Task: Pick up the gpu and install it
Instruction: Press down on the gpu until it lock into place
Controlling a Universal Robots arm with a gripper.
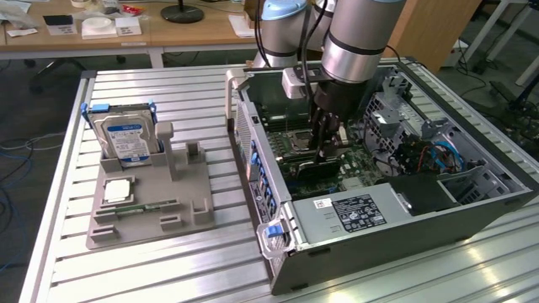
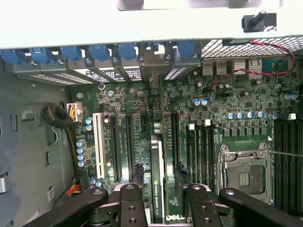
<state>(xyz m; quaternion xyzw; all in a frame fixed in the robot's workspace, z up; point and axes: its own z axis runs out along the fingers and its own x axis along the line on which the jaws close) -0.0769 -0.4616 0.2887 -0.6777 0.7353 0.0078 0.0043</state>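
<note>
Looking down the wrist view, I see the gripper (image 2: 158,182) with its two black, ribbed fingers (image 2: 182,182) open on either side of the gpu (image 2: 157,175), a thin dark card seen edge-on, printed with NVIDIA Quadro lettering. The card stands upright over a long black slot of the green motherboard (image 2: 189,118), its silver metal bracket (image 2: 152,71) reaching to the rear wall beside the blue plastic slot clips (image 2: 102,52). I cannot tell whether the card's edge is fully seated. A white slot (image 2: 99,142) lies a few slots away, and the square metal-framed CPU socket (image 2: 244,175) is on the card's other side.

In the exterior view, the gripper (image 1: 327,151) sits deep inside the open grey steel computer case (image 1: 404,252), which lies on its side on a ribbed aluminium table (image 1: 160,271). On the exterior view's left, well apart, a grey moulded fixture (image 1: 148,211) holds an upright silver, blue-labelled hard drive (image 1: 126,139) and a narrow green RAM stick (image 1: 143,207) lying flat.
</note>
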